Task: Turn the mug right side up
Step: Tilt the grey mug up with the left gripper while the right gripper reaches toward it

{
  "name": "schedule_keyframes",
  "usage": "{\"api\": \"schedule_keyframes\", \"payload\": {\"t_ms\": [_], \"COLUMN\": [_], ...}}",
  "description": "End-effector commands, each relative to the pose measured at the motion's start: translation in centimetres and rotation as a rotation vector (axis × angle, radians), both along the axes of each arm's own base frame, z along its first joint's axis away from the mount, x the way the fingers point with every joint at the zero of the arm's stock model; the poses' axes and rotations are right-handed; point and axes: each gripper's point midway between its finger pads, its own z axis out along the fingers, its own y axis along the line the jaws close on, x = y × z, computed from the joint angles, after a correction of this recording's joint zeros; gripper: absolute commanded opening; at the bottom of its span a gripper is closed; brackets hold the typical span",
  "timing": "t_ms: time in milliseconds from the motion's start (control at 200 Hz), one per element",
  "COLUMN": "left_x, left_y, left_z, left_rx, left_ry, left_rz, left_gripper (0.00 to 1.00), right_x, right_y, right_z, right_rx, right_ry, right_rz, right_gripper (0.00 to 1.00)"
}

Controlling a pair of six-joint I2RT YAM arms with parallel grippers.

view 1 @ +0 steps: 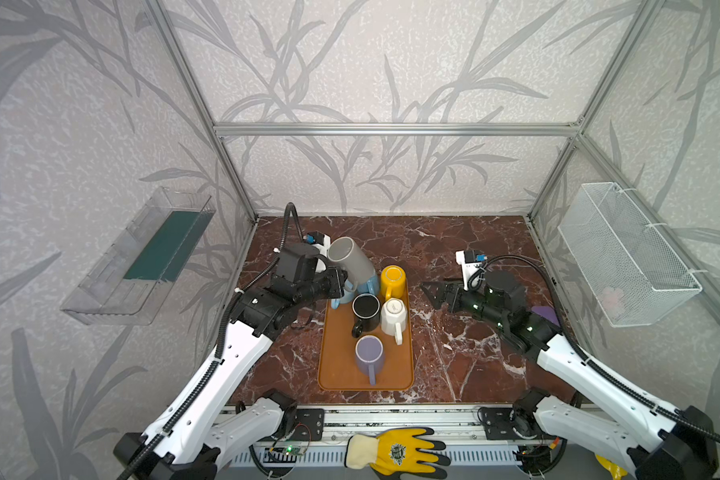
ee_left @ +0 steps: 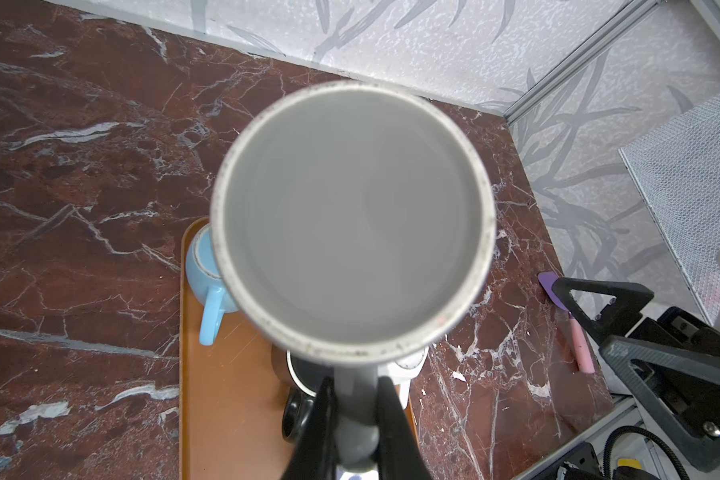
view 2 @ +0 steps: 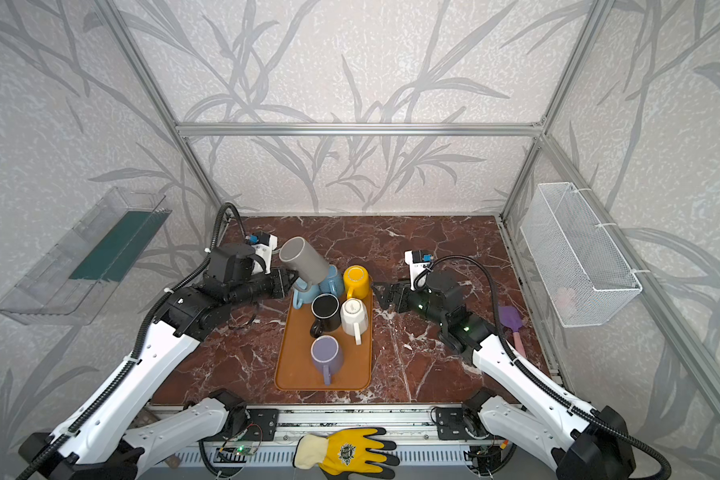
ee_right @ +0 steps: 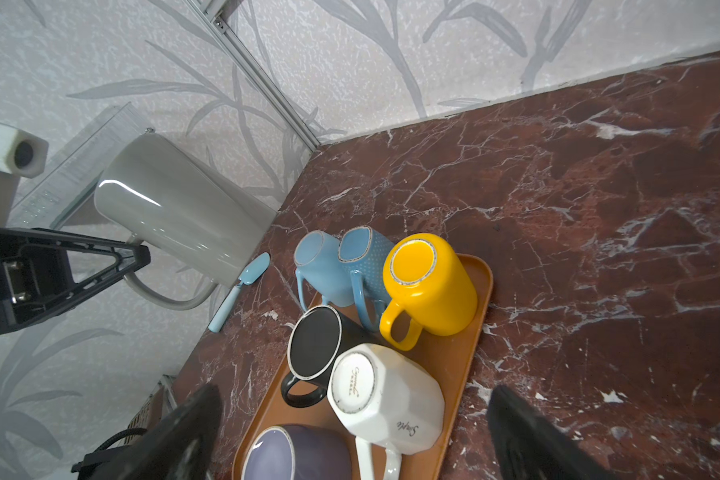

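Left gripper (ee_left: 356, 415) is clamped tight on the handle of the grey mug (view 1: 352, 259). The fingers (ee_left: 395, 424) pinch it from both sides in the left wrist view, and that camera looks straight at the mug's base. In both top views the mug hangs over the 11 o'clock corner of the tray (view 1: 341, 361). It's tilted, base up and leaning toward 10 o'clock, mouth down toward the two blue mugs (view 1: 371, 286). The right wrist view shows it well clear of the table.

On the tray, the yellow mug (view 1: 393, 280) sits at 1 o'clock, base up. The black mug (view 1: 366, 309) and white mug (view 1: 395, 316) stand side by side in the middle, the white one base up. The purple mug (view 1: 368, 355) is at 6 o'clock.

Right gripper (view 1: 429, 295) hovers off the tray at 3 o'clock of the yellow mug, jaws spread wide, nothing between them. A glove (view 1: 395, 453) lies on the front rail at 6 o'clock.
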Motion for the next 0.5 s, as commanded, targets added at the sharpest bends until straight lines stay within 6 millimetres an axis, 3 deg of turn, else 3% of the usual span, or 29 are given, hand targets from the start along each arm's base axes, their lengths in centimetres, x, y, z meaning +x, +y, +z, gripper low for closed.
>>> {"api": "schedule_keyframes", "payload": {"t_ms": [0,225,495], "left_x": [0.4,0.7,1.3], "left_y": [-0.6,-0.4,-0.6], "left_z": [4.7,3.2,2.2], "left_rx": [-0.101,-0.090,-0.112], "left_ry": [-0.151,-0.109,-0.087], "left_rz": [-0.022,-0.008,0.000], "left_gripper": [0.00,0.00,0.00], "right_x": [0.0,-0.3,-0.7], "right_y": [2.0,5.0,7.0], "right_z": [2.0,0.6,-0.5], "right_rx": [0.123,0.121,0.123], "right_ry": [-0.013,0.018,0.052], "right_rz": [0.062,0.113,0.143], "right_gripper": [0.99,0.99,1.00]}}
